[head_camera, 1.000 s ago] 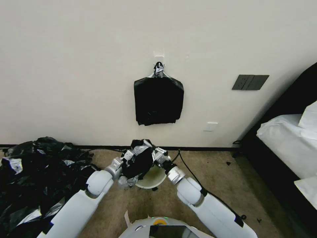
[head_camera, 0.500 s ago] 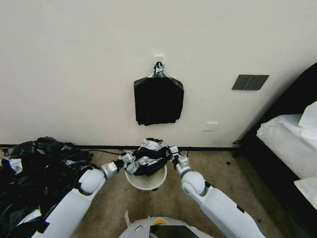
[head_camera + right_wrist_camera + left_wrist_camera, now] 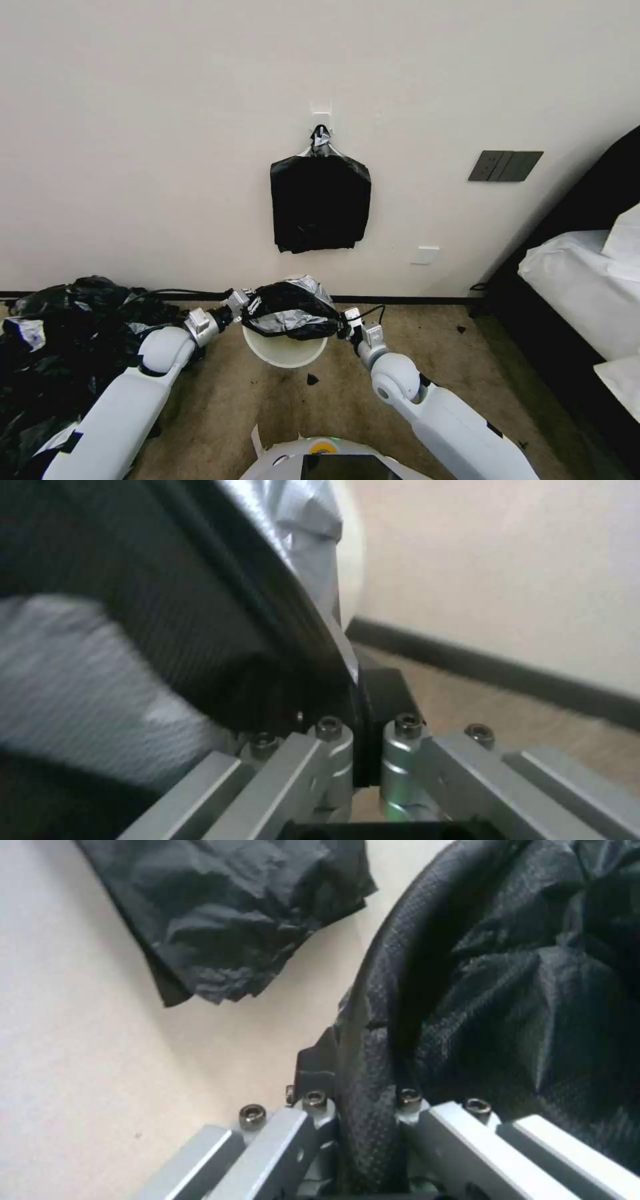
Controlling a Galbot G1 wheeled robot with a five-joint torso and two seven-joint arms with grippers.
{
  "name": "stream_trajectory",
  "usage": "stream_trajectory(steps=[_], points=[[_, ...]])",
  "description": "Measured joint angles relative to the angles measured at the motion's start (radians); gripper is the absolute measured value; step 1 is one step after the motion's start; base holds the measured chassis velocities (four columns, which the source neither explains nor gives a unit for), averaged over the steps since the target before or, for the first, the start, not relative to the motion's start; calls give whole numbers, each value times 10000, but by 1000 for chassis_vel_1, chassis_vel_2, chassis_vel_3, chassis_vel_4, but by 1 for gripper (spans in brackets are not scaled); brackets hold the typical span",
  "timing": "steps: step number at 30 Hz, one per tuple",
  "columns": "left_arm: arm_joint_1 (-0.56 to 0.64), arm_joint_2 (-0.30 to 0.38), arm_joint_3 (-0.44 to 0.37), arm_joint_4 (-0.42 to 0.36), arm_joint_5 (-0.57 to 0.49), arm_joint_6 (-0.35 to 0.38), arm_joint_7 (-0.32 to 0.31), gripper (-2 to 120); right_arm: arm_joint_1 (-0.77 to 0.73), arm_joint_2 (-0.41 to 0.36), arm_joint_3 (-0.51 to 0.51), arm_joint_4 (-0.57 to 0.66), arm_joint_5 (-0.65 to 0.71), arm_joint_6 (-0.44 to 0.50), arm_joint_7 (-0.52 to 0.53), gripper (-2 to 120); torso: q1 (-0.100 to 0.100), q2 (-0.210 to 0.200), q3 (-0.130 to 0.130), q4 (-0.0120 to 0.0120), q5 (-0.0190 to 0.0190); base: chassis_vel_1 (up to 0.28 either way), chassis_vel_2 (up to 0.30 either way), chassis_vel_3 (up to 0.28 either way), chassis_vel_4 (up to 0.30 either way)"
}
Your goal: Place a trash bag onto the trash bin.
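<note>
Two grippers, left gripper and right gripper, pinch the flimsy, slippery-looking trash bag at opposite edges above the trash bin.

You have the trash bag stretched over the trash bin, left gripper at its left edge, right gripper at its right.

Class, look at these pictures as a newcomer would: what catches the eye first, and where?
The glossy trash bag, stretched between the left gripper and right gripper, hangs just over the cream trash bin by the wall. Above it, a black bundle hangs on the wall; a heap of black bags lies on the floor to the left.
</note>
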Motion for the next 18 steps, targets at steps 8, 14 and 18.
stream_trajectory(steps=[8,14,18], points=[[-381,-127,-25,493,-632,661,-319,1,-193,-20,-321,213,327,-5,-348,3,0,0,0,1,-1,0,0,0,0],[-453,-170,-41,608,-759,751,-279,1,-349,-160,-350,-13,-1208,1284,-1102,26,0,0,0,0,0,0,0,0,0],[-445,-214,-99,660,-734,730,-109,1,-269,-275,-66,-398,-2588,2386,-1445,41,0,0,0,-1,0,0,0,0,0]])
